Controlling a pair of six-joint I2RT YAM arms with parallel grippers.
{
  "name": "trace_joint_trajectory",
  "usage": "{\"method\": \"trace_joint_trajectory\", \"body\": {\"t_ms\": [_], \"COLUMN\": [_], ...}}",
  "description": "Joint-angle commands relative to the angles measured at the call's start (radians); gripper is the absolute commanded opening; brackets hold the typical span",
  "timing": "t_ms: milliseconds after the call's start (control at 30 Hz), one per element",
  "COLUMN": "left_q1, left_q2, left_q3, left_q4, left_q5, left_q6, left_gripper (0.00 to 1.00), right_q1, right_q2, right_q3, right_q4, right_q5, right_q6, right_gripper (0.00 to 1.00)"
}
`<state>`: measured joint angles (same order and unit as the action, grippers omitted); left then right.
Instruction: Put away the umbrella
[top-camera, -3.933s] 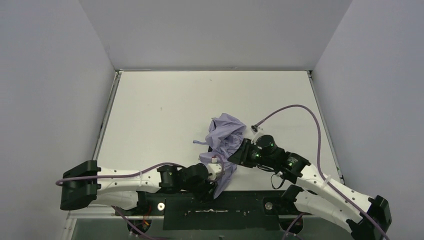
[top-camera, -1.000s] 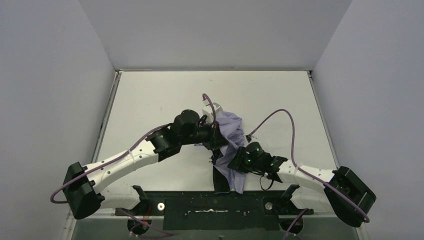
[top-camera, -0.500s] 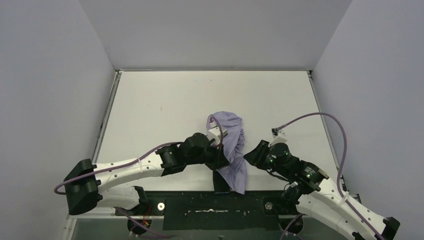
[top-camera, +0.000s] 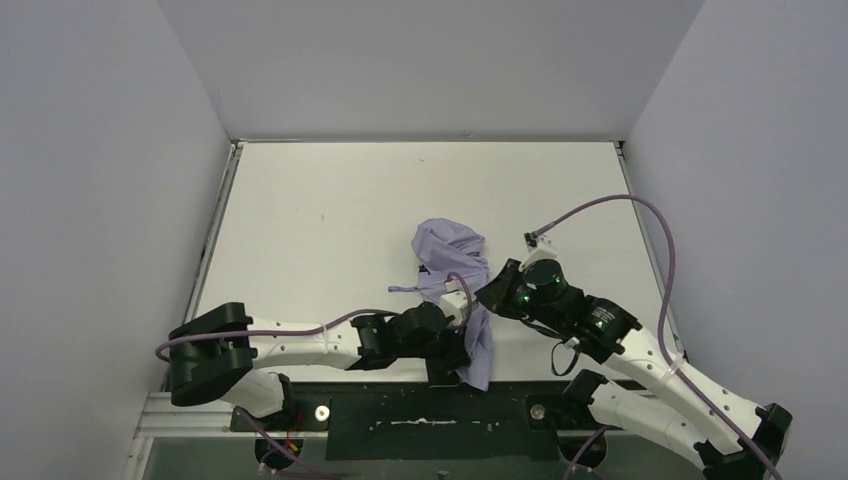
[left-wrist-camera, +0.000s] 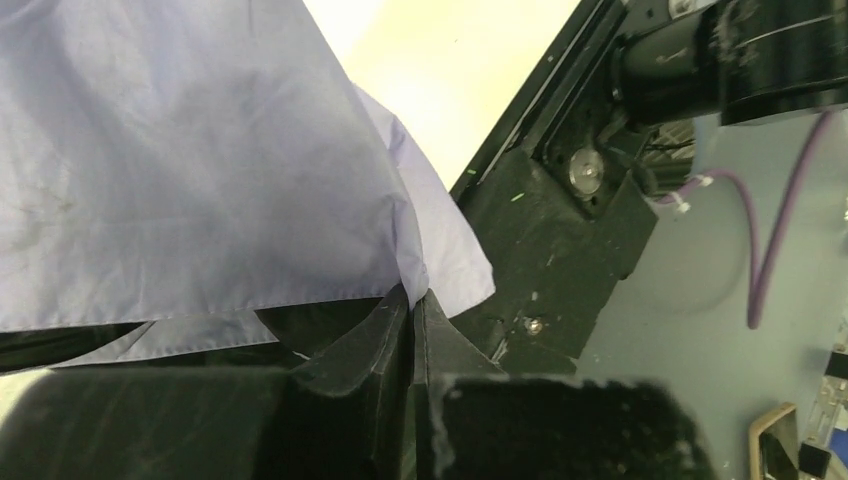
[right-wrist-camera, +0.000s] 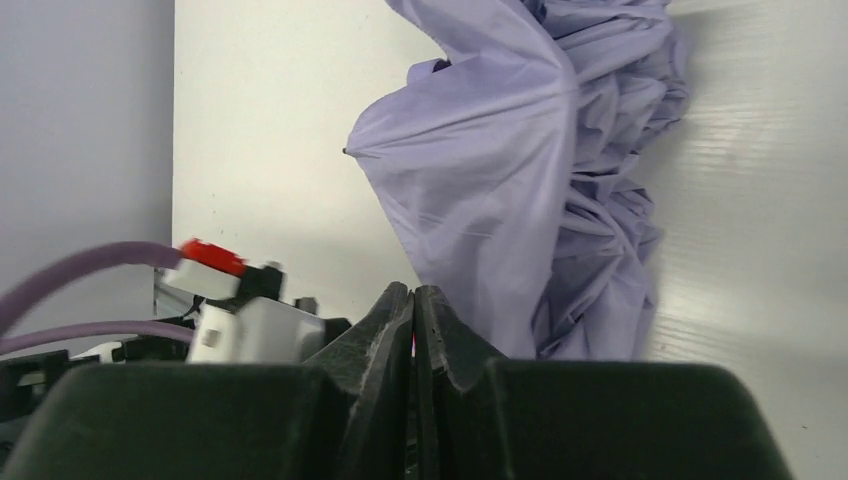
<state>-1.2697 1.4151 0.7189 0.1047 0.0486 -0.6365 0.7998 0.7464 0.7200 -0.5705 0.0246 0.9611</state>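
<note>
The left end effector pinches the hem of the umbrella crumpled on the bench, while the right end effector, closed and empty, has the fabric just ahead.

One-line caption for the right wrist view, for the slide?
Right gripper, shut and empty, faces the crumpled lavender umbrella lying on the white table.

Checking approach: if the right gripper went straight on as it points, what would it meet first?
Probably the umbrella: its lavender fabric lies right ahead of the right gripper; gap unclear.
</note>
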Motion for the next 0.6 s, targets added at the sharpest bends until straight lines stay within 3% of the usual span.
{"method": "trace_joint_trajectory", "body": {"t_ms": [0, 567], "left_q1": [-0.024, -0.085], "left_q2": [0.061, 0.096], "left_q3": [-0.006, -0.050], "left_q4": [0.140, 0.217], "left_q5": [-0.010, -0.041], "left_q6": [-0.037, -0.072], "left_gripper": [0.02, 0.04], "right_q1": [0.003, 0.001], "right_q2": [0.060, 0.148], "right_q3": [-0.021, -0.324], "right_q4": [0.192, 0.503], "right_q5": [-0.088, -0.176], "right_q6": [0.027, 0.194], "right_gripper": [0.04, 0.00]}}
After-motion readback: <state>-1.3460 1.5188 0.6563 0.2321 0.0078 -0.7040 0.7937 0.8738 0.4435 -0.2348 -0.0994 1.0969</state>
